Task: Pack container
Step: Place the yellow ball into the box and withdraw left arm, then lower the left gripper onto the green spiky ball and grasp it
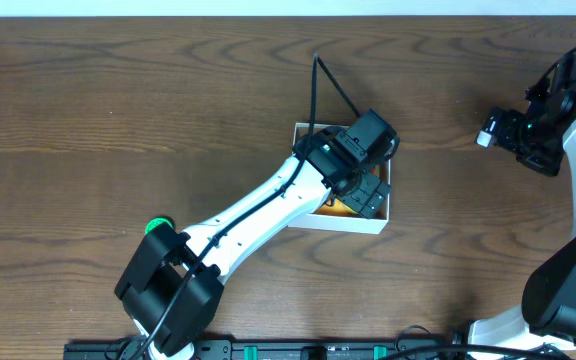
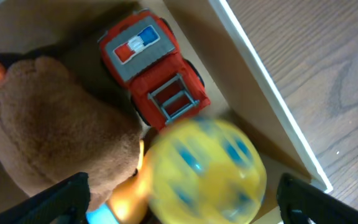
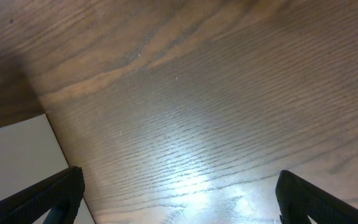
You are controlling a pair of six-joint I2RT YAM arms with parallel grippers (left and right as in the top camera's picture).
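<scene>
Wooden table [image 1: 118, 100] carries the container [image 1: 358, 222]. Deposit step: left gripper [image 2: 182, 186] spread open, yellow ball [image 2: 207, 171] loose between its fingers. Next: lift clear.

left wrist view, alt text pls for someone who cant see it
Blurred yellow ball with blue spots, between the fingers of the open left gripper, in the container beside a red toy truck and a brown plush toy. Wood table at right.

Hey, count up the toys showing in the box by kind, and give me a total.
Plush toy: 1
Red truck: 1
Yellow ball: 1
Orange piece, mostly hidden: 1
Total: 4 visible in the box
</scene>
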